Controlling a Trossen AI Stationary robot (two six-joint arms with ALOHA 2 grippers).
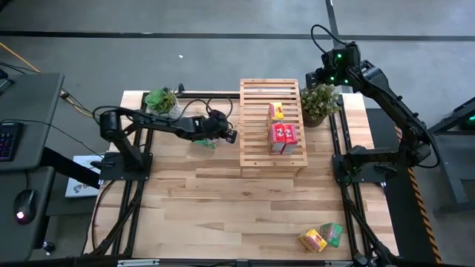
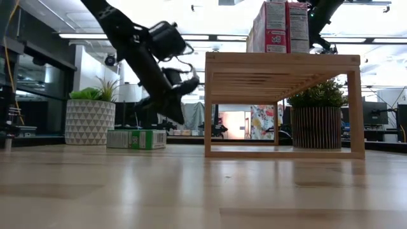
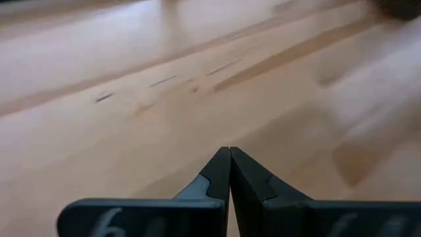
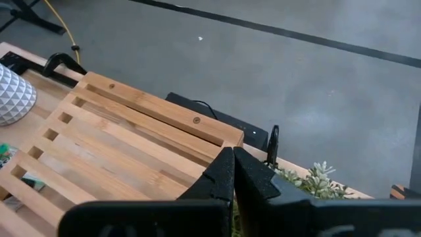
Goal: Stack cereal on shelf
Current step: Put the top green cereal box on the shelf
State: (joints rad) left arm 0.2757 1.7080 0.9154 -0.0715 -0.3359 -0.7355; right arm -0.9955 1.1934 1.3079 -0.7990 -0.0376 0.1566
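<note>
We log three cereal boxes on the shelf [image 1: 271, 122]: one yellow box [image 1: 276, 111] and a pair of red boxes [image 1: 283, 138] standing upright, side by side, on the slats. A green box [image 2: 137, 138] lies flat on the tabletop [image 1: 237, 208] beside the shelf's left side, near the white potted plant [image 2: 89, 117]. One yellow box [image 1: 312, 239] and another green box [image 1: 332, 233] lie touching at the table's near right corner, well apart from the shelf.

The left gripper [image 1: 228, 134] hangs over bare table between the flat green box and the shelf, fingers pressed together with nothing between them; its wrist view shows only bare wood. The right gripper [image 4: 231, 172] hovers over the shelf's far right corner by the dark potted plant [image 1: 320, 104], fingers likewise closed and empty.

Handling judgement: the boxes look light, stiff cardboard with smooth printed faces, probably crushable under a hard squeeze. We would grip across the narrow width at mid-length. From the low view we cannot tell exactly which face of the green box is up.
</note>
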